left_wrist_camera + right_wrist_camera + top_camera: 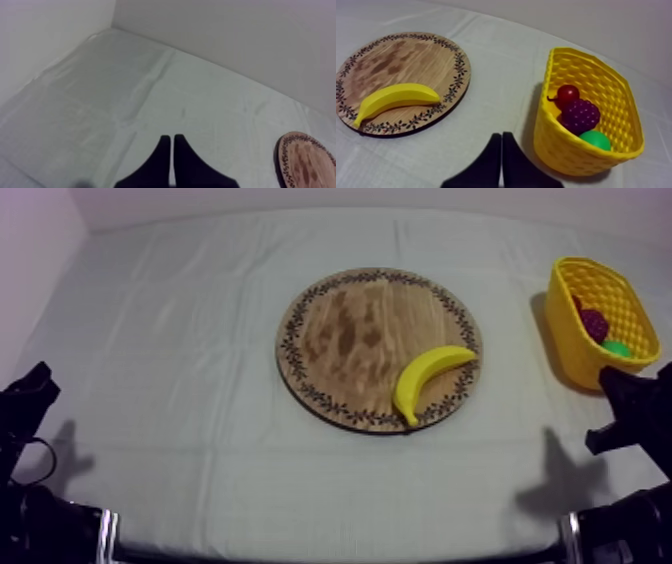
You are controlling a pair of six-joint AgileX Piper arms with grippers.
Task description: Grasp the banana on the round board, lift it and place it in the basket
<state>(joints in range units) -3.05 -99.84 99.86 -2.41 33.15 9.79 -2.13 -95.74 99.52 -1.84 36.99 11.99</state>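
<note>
While both arms sit low at their own sides of the worktop (pixel 180 328), the banana (pixel 432 378) lies flat on the round wooden board (pixel 340 338). It is on the part of the board nearest the yellow basket (pixel 572 353). Its outer curve faces the board's middle. Both of its ends rest over the board's patterned rim, and nothing touches it.

The basket stands on the cloth well apart from the board, on the right arm's side. Inside it, a small red fruit (pixel 568 93) and a bunch of grapes (pixel 579 115) lie close together. A green fruit (pixel 596 140) sits just beside the grapes, partly hidden by the basket's near wall, so I cannot tell its kind.

The right gripper (pixel 501 137) hovers at the near edge of the basket, touching neither it nor the board. Its fingers lie pressed together as a narrow black wedge, closed on nothing.

The left gripper (pixel 172 142) is over bare cloth on the far side of the board from the basket, well apart from the board, with a piece of the board's rim in its wrist view. Its fingers also lie together in a wedge with no more than a thin line between them, closed and holding nothing.
</note>
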